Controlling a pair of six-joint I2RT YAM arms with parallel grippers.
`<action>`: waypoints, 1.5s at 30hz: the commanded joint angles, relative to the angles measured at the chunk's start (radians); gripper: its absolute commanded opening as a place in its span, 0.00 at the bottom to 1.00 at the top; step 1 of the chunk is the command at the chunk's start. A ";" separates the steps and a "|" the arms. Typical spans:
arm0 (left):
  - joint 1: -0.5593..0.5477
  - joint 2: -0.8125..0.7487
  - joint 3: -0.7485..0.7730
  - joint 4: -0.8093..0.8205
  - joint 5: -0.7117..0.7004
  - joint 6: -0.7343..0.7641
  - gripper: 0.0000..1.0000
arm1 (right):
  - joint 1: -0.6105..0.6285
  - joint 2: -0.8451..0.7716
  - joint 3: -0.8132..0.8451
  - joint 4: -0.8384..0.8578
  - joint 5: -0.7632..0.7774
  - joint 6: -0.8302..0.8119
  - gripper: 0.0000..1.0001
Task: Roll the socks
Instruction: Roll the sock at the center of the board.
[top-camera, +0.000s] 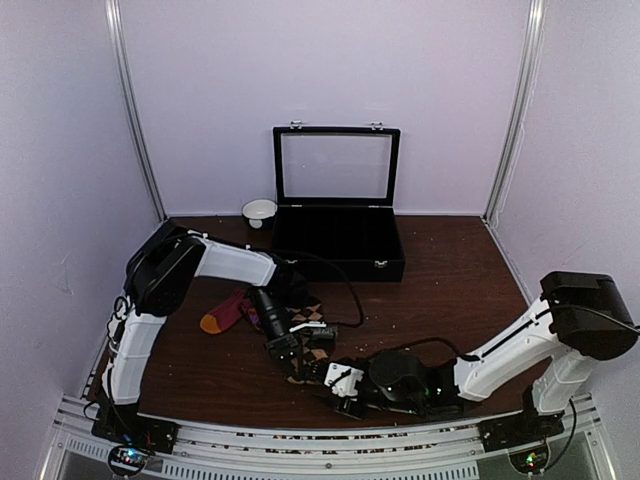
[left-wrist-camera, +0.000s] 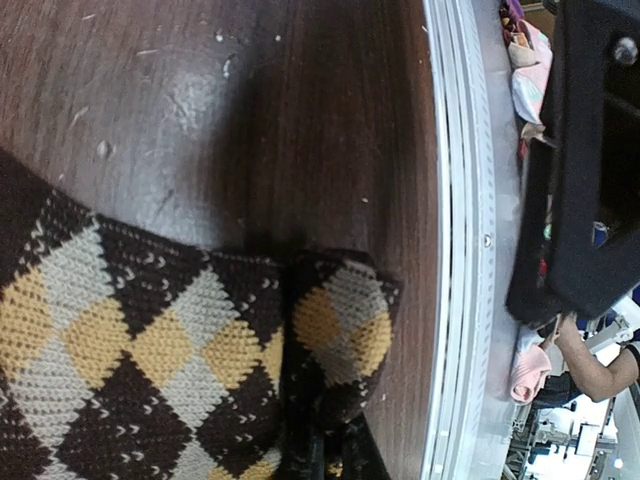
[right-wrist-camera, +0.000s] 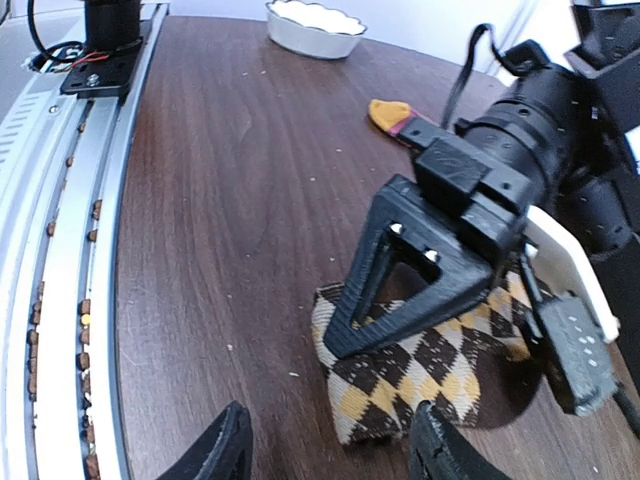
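Observation:
The brown argyle socks (top-camera: 312, 318) lie flat on the table's near middle. My left gripper (top-camera: 285, 350) is shut on them, pinching up a fold of the fabric (left-wrist-camera: 335, 320) at the near end. In the right wrist view its black triangular finger (right-wrist-camera: 420, 270) presses onto the argyle socks (right-wrist-camera: 420, 375). My right gripper (right-wrist-camera: 330, 445) hovers low just short of that end, jaws apart, with nothing held. It lies low near the front rail (top-camera: 338, 385). The magenta-red socks (top-camera: 228, 312) with an orange toe (right-wrist-camera: 388, 113) lie left of the argyle pair.
A black case with an upright glass lid (top-camera: 338, 240) stands at the back middle, a white bowl (top-camera: 260, 211) to its left. The metal rail (left-wrist-camera: 455, 250) runs along the table's near edge, close to both grippers.

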 joint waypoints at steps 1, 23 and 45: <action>0.008 0.038 0.008 0.008 -0.056 0.042 0.04 | -0.050 0.049 0.049 -0.050 -0.170 -0.074 0.51; 0.004 0.055 0.016 -0.018 -0.078 0.082 0.06 | -0.120 0.157 0.158 -0.183 -0.201 -0.158 0.39; -0.007 0.063 0.030 -0.053 -0.072 0.118 0.15 | -0.133 0.214 0.257 -0.362 -0.172 -0.187 0.23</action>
